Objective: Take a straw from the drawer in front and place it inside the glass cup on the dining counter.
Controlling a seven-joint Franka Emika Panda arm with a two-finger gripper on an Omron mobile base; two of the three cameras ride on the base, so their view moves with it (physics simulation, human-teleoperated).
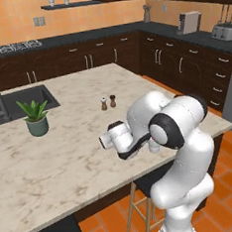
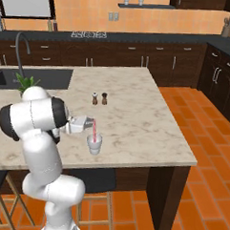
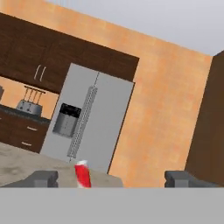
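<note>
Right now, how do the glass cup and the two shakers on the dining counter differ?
The glass cup is clear and whitish; the shakers are opaque, one lighter topped, one dark. The cup is wider and open-topped, with the red-pink straw standing in it; the shakers are narrow and hold nothing visible. The cup sits near the counter's front edge by the gripper; the shakers stand farther back. All stand upright on the dining counter.

- The thin red-pink straw point(image 2: 93, 130) stands nearly upright inside the cup, its top poking above the rim.
- The small clear whitish glass cup point(image 2: 94, 144) sits upright on the pale beige-veined marble dining counter point(image 2: 136, 118), near its front edge.
</note>
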